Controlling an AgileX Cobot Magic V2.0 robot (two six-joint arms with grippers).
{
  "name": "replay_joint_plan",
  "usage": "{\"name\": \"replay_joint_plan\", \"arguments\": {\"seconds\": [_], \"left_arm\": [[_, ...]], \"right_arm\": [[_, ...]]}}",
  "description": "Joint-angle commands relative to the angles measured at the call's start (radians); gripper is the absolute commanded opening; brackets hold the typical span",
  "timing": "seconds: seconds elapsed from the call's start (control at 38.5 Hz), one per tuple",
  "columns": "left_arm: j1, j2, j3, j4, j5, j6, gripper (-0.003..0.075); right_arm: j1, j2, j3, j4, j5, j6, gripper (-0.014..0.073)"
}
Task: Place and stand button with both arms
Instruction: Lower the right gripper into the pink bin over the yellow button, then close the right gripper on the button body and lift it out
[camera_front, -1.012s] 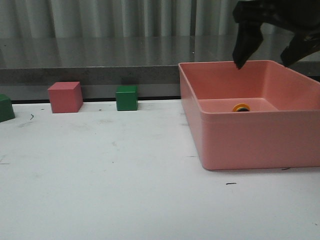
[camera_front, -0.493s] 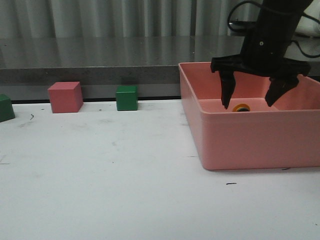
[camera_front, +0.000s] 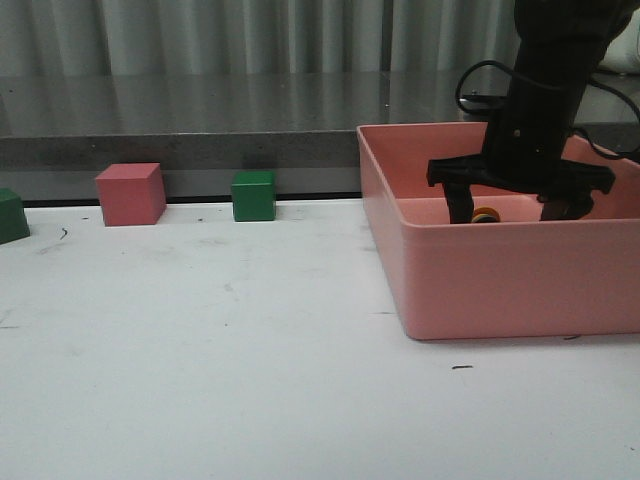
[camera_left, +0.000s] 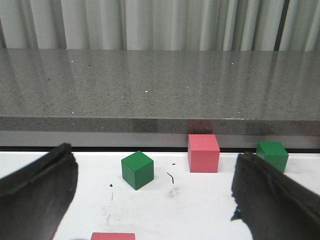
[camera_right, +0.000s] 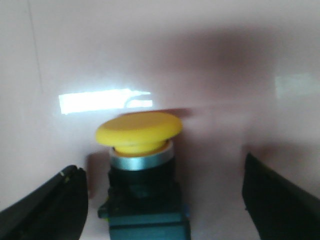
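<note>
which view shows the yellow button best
The right wrist view: the button fills the centre, showing yellow cap, silvery collar and dark body between the open right hand. The front view shows only a sliver of its cap above the pink bin's wall. The left wrist view misses it.

Pink open bin (camera_front: 480, 280) at right of frame on white table (camera_front: 200, 380). Pink cube (camera_front: 130, 193) and green cube (camera_front: 254, 195) at table's far edge, left of centre. Second green cube (camera_front: 12, 215) cut by left border. Grey ledge (camera_front: 200, 115) and curtain (camera_front: 250, 35) behind.
</note>
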Motion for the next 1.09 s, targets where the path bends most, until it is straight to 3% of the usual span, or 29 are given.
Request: {"name": "replay_joint_plan", "arguments": {"seconds": [0.0, 0.18, 0.29, 0.75, 1.06], "left_arm": [[0.000, 0.011, -0.038, -0.002, -0.086, -0.006, 0.0596], [0.000, 0.011, -0.038, -0.002, -0.086, -0.006, 0.0596], [0.000, 0.011, -0.038, -0.002, -0.086, -0.006, 0.0596], [0.000, 0.011, -0.038, -0.002, -0.086, -0.006, 0.0596], [0.000, 0.011, -0.038, -0.002, -0.086, -0.006, 0.0596]], "right_arm": [[-0.003, -0.060, -0.034, 0.022, -0.003, -0.024, 0.0573], [-0.003, -0.062, -0.054, 0.022, 0.023, -0.024, 0.0285], [-0.003, -0.063, -0.082, 0.022, 0.043, -0.024, 0.0190], [0.035, -0.221, -0.154, 0.022, 0.100, -0.024, 0.0181], [0.242, -0.313, -0.178, 0.022, 0.079, -0.045, 0.0181]]}}
